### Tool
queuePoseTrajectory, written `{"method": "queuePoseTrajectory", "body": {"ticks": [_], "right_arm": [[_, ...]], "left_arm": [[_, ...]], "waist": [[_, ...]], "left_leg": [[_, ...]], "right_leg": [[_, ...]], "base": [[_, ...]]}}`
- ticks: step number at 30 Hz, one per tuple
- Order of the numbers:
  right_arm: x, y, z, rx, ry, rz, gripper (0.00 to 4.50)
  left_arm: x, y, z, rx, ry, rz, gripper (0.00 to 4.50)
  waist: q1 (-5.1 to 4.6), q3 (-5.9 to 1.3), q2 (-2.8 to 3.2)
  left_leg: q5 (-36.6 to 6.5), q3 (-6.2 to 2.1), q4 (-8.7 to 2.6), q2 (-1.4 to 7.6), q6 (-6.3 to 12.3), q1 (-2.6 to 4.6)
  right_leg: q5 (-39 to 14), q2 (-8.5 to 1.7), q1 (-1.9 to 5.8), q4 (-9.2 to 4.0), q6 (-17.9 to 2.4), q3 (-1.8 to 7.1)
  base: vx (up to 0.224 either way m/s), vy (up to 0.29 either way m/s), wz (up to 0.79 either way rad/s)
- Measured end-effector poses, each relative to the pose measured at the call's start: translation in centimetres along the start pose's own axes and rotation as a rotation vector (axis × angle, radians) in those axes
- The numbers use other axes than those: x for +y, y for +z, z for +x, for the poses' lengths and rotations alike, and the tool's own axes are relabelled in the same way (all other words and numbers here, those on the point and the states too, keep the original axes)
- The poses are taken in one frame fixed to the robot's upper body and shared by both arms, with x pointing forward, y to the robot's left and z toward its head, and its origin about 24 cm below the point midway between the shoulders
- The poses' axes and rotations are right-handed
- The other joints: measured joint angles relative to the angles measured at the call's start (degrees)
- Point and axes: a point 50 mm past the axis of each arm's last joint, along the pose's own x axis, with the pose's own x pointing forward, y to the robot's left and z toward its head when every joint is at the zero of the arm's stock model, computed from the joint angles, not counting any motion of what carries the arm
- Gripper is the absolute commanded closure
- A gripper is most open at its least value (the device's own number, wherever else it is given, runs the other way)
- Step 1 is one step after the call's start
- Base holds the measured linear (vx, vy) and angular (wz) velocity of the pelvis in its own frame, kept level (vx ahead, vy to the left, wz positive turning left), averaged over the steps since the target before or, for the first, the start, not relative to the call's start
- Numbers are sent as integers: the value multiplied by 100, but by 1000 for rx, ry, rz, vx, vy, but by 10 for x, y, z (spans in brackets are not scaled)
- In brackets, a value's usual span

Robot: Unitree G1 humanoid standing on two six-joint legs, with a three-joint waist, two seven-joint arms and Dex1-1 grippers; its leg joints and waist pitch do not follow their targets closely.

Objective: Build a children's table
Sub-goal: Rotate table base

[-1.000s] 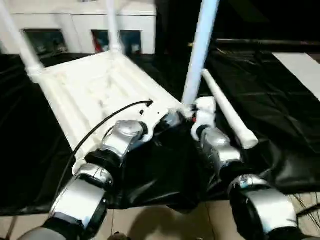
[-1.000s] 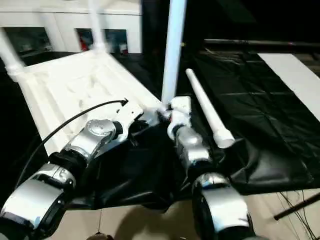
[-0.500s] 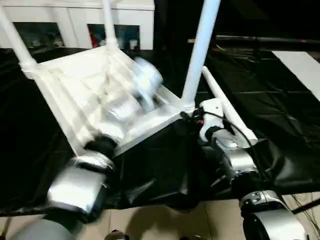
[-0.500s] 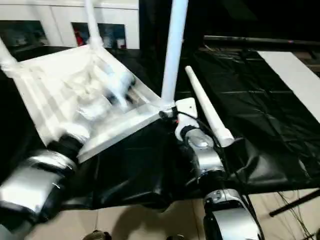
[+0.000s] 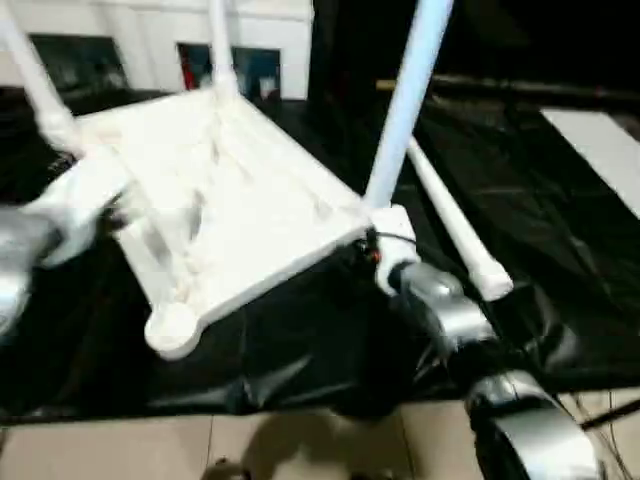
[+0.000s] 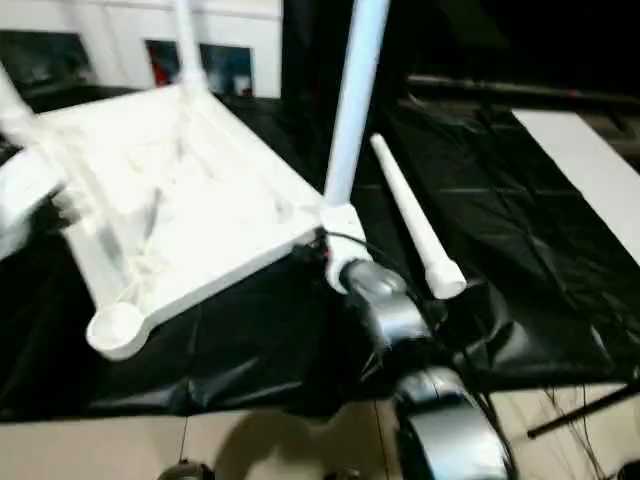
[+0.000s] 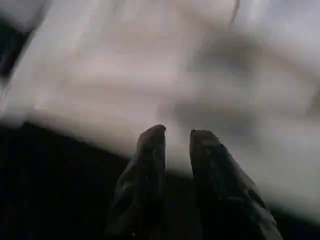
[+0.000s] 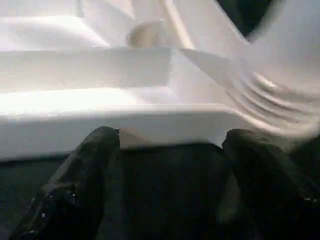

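Nearest the camera, the right arm's silver forearm runs up to the right gripper (image 5: 378,252), which sits at the near right corner of the tabletop (image 5: 230,215). Seen from the wrist, its jaws stand wide apart with the white edge of the tabletop just in front of them and nothing between them, so it holds nothing.

Just beyond, the tabletop lies upside down on the black sheet (image 5: 300,350) covering the work table, ribbed underside up and one end tilted. Its near left corner socket (image 5: 170,326) is empty. From the corner by the right gripper, a fitted leg (image 5: 405,100) stands up out of its socket.

Beside that, a loose leg (image 5: 455,225) lies on the sheet, well apart from the empty socket.

At the left edge, the left gripper (image 7: 175,140) hangs blurred by the tabletop's long side. Its wrist view shows the two fingertips a narrow gap apart with nothing gripped.

Farther back, two more legs (image 5: 222,45) rise from the far corners, and behind them stands a white cabinet (image 5: 270,30).

By my reckoning three legs are in and one is left: the loose leg must be picked up and seated in the near left socket, then the table turned upright.
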Motion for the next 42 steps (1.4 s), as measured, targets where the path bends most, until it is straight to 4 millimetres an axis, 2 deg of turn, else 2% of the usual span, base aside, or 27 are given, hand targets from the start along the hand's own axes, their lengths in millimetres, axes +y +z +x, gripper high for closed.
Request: {"method": "queuePoseTrajectory", "body": {"ticks": [9, 13, 20, 23, 26, 27, 28, 32, 35, 39, 42], "right_arm": [[18, 9, 14, 18, 46, -1, 82], [16, 12, 15, 12, 39, 0, 82], [14, 27, 18, -34, 25, 14, 82], [0, 31, 14, -22, -68, -29, 82], [-24, 40, 5, -1, -129, -59, 82], [-34, 46, 0, -6, -132, -44, 82], [-40, 49, -3, -10, -140, -30, 57], [-67, 53, -17, 31, -210, -33, 47], [-85, 51, -27, 85, -269, -33, 12], [-115, 52, -46, 200, -350, 6, 12], [-126, 49, -53, 264, -369, 28, 12]], "left_arm": [[-36, -13, 7, 146, -59, -35, 354], [-54, -6, 12, 87, -138, -106, 354], [-90, 11, 23, 1, -298, -143, 354], [-107, 28, 36, -69, -327, -149, 354], [-122, 44, 48, -146, -344, -167, 354], [-126, 51, 52, -177, -344, -169, 354], [-128, 56, 54, -199, -340, -167, 348], [-132, 80, 59, -296, -319, -154, 348], [-133, 86, 57, -326, -334, -146, 348], [-131, 92, 40, -402, -430, -120, 348], [-133, 95, 21, -477, -571, -71, 348]], "waist": [[-41, -16, -84], [5, -13, -83], [18, -6, -62], [73, 22, -3], [104, 36, 32], [100, 40, 48], [96, 41, 53], [40, 39, 129], [-17, 27, 178], [-58, 27, 179], [-63, 26, 179]], "left_leg": [[13, -9, 19, 0, -21, 1], [19, -13, 19, 2, -31, 0], [23, -22, 33, 0, -37, 0], [23, -20, 55, -2, -37, -20], [23, -22, 70, -4, -37, -23], [23, -24, 74, -3, -36, -22], [23, -24, 74, -3, -36, -23], [23, -31, 77, -1, -36, -21], [23, -30, 70, 0, -34, -24], [23, -30, 68, 20, -34, -24], [23, -30, 67, 25, -35, -19]], "right_leg": [[3, 9, -6, 42, -4, 4], [2, 14, -9, 53, -3, 2], [3, 14, -2, 63, -5, 4], [4, 13, 5, 67, -6, 14], [4, 14, 14, 73, -5, 20], [5, 14, 17, 73, -4, 20], [6, 15, 16, 73, -2, 20], [7, 20, 17, 74, -1, 18], [6, 24, 6, 74, 1, 20], [5, 53, -4, 73, 0, 24], [4, 58, -3, 73, -2, 25]], "base": [[0, 0, 0], [0, 0, 0], [0, 0, 0], [0, 0, 0], [0, 0, 0], [0, 0, 0], [0, 0, 0], [0, 0, 0], [0, 0, 0], [0, 0, 0], [0, 0, 0]]}}
